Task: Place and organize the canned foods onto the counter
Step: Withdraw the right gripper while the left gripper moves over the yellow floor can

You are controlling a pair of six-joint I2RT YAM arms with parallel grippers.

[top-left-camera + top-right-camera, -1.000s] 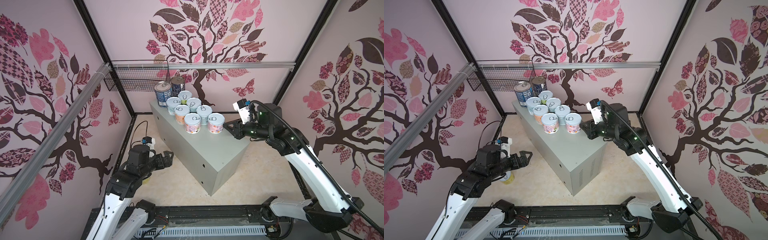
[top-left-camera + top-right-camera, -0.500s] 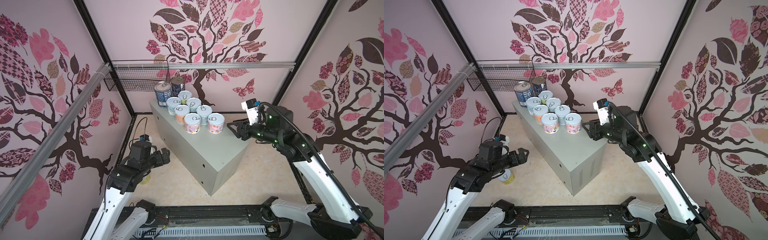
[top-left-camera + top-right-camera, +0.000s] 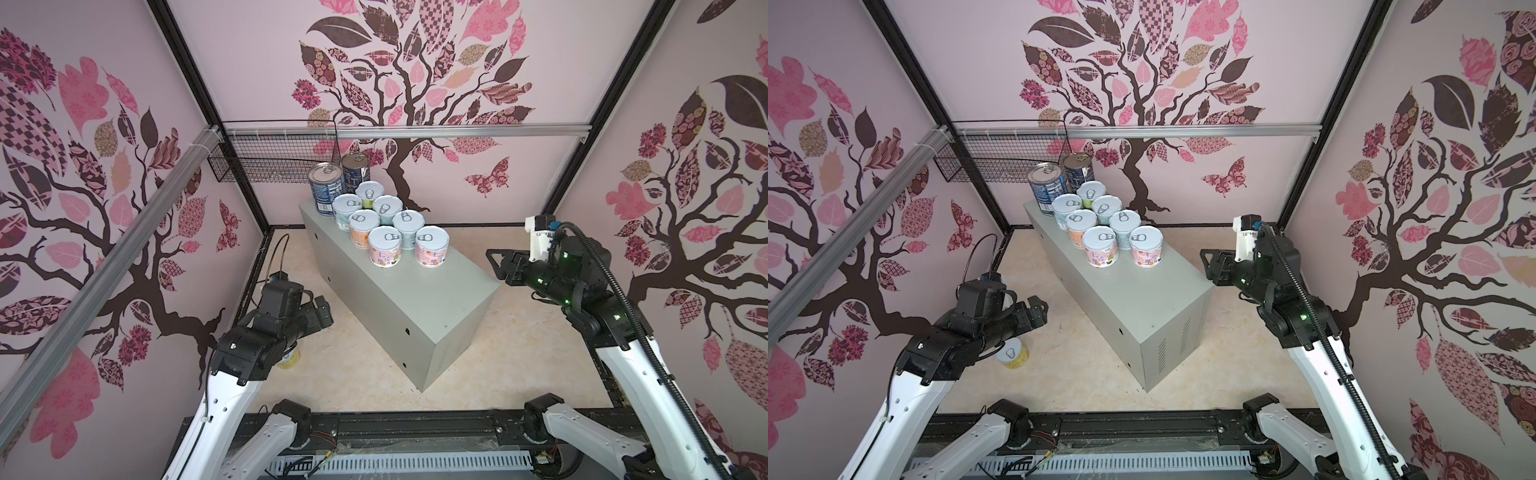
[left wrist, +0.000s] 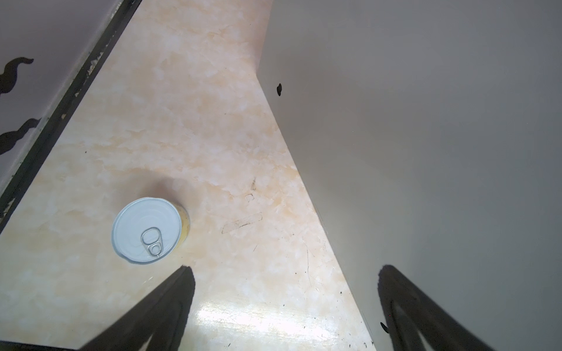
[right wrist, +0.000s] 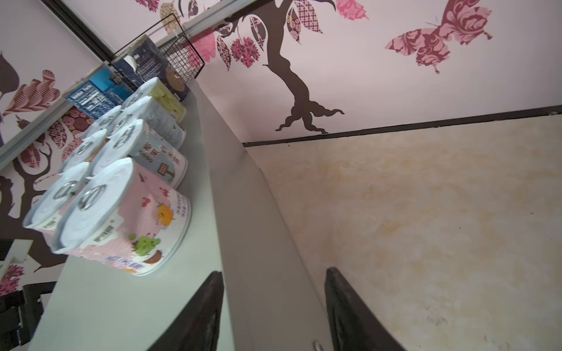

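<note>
Retreating to the right since the earlier frames, the right gripper (image 3: 496,259) is now hanging just off the right edge of the counter (image 3: 419,303), fingers parted with nothing between them. The left arm has shifted slightly to the left.

The left gripper (image 4: 287,270) is hovering above the floor (image 4: 213,121) left of the counter, with its fingers spread wide. Nine cans are standing at the counter's far end: two tall blue cans (image 3: 327,187) behind seven short cans (image 3: 384,243). The remaining yellow can (image 4: 147,231) is standing upright on the floor, near the left gripper but outside its fingers.

The step in hand appears to be picking up this can. To do it well, the left gripper should centre over the white lid and descend until both fingers straddle the label at mid-height. It should then close squarely so the can does not tip. Bare counter on the near side of the short cans is offering room for it.
</note>
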